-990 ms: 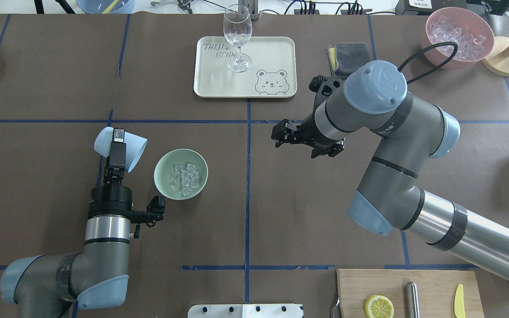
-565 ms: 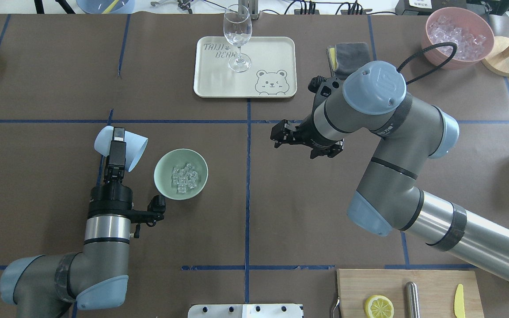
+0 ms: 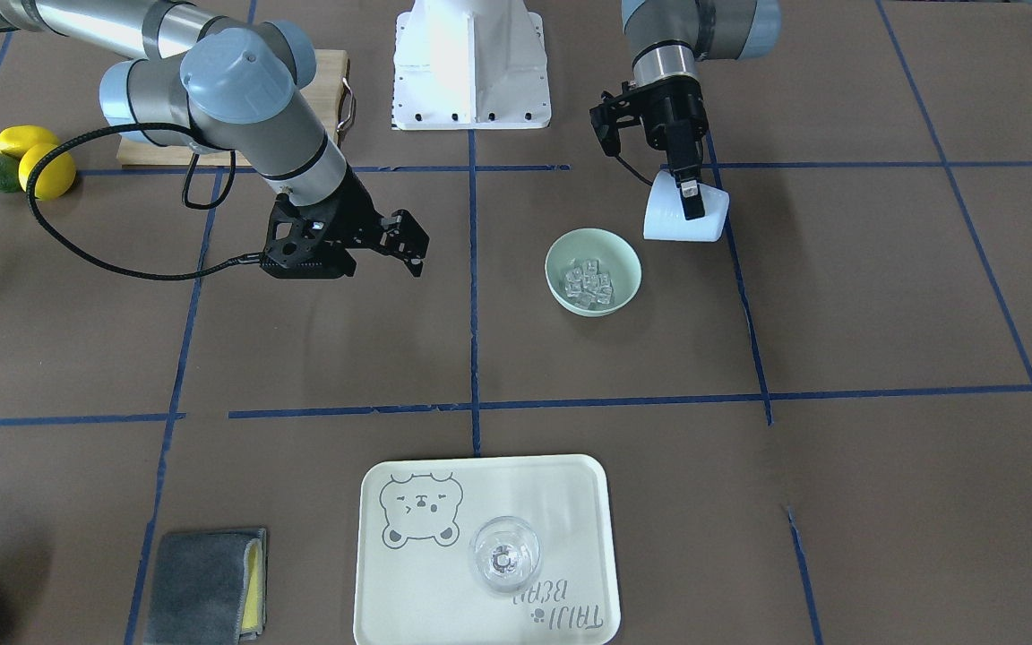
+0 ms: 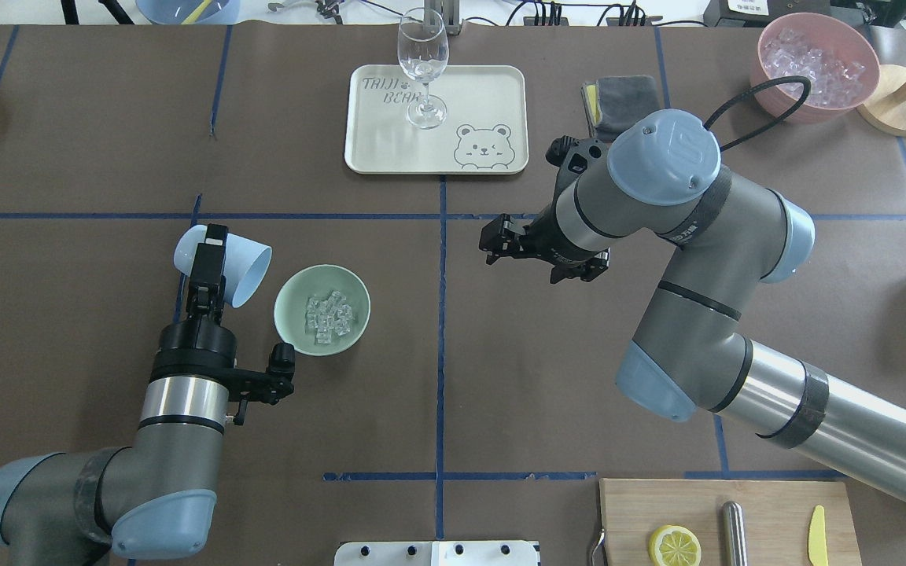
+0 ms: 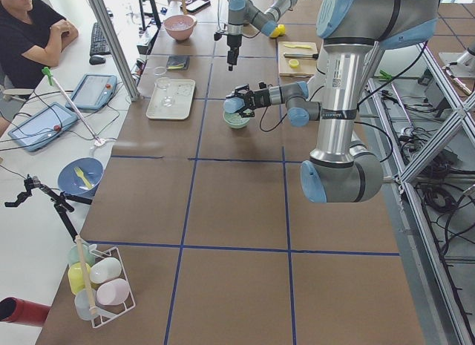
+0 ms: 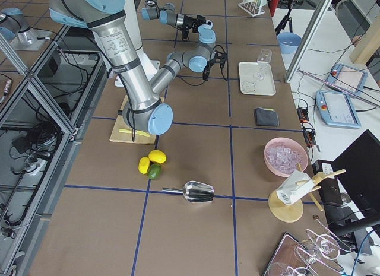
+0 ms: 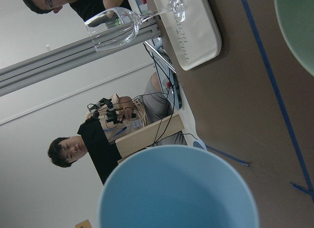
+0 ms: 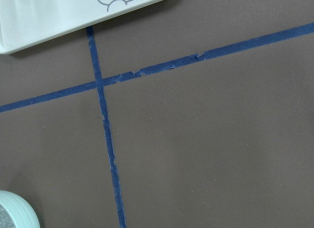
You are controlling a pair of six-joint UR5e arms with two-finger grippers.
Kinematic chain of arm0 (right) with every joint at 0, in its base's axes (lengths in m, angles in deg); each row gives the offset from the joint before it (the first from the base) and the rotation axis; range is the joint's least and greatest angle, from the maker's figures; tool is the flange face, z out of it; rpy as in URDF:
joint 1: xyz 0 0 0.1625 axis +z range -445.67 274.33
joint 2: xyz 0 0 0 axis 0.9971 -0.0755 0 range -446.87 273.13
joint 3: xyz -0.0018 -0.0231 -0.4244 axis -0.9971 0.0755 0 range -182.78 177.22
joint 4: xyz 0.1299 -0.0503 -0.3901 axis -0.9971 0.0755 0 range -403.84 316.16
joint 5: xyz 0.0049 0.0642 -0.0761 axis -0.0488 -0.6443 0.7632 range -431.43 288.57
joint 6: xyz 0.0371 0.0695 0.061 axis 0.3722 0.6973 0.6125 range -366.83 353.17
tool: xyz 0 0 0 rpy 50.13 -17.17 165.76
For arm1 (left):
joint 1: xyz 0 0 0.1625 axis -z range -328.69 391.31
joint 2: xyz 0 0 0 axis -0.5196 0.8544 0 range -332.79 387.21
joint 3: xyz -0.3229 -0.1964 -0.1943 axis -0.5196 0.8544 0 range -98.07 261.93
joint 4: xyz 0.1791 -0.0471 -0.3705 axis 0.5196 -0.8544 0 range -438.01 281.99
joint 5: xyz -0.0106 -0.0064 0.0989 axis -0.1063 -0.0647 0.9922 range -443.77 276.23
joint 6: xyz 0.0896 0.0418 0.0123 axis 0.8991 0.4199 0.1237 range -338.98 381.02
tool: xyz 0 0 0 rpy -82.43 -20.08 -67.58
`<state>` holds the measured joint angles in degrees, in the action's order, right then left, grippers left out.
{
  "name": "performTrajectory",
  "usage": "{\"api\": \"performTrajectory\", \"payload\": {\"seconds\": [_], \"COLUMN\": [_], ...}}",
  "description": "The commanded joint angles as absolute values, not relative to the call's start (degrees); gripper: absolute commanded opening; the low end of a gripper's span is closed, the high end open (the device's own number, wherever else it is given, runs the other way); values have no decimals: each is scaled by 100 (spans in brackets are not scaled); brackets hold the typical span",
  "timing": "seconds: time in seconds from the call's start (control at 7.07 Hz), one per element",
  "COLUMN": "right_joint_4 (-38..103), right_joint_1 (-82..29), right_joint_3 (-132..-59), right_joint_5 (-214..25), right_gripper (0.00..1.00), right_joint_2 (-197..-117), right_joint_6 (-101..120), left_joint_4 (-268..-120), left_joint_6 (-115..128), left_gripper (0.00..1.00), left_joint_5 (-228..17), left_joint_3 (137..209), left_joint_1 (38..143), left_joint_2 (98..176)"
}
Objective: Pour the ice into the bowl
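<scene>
- The left gripper is shown pinching the light blue cup, one finger laid over the cup's upper wall and the other hidden beneath it
- The cup is held off the table, tipped almost onto its side; its long axis runs nearly level, with the wide mouth turned toward the bowl
- From the cup's mouth the bowl lies toward the robot's right and slightly nearer the robot's base; mouth and rim are just beside each other but apart
- The ice is heaped on the floor of the bowl, which stands upright on the table
- No cube is seen at the cup's mouth or on the table around the bowl; the cup's interior is not fully shown
- The pour is therefore judged complete, and the coming move is judged to be a righting of the cup about that level axis, clear of the rim
- The right gripper is shown with fingers spread and nothing between them, hovering well apart from the bowl; the left arm is much the nearer
- The pink container at the far right holds its own ice; the wine glass on the tray appears empty
</scene>
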<state>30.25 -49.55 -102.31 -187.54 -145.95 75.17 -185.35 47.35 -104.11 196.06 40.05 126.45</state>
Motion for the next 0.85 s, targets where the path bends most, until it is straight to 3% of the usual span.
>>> {"api": "performTrajectory", "payload": {"seconds": [0.0,0.71], "right_joint_4": [3025,3025], "right_joint_1": [-4972,-5068], "right_joint_3": [-10227,-10209], "right_joint_5": [-18736,-18736], "right_gripper": [100,100], "right_joint_2": [-14576,-14435], "right_joint_6": [7526,7543], "left_joint_4": [-18533,-18541], "left_joint_6": [4599,1552], "left_gripper": [0,0], "left_joint_5": [-11074,-12442], "left_joint_3": [19978,20478], "left_joint_1": [4036,4615], "left_joint_2": [12574,11495]}}
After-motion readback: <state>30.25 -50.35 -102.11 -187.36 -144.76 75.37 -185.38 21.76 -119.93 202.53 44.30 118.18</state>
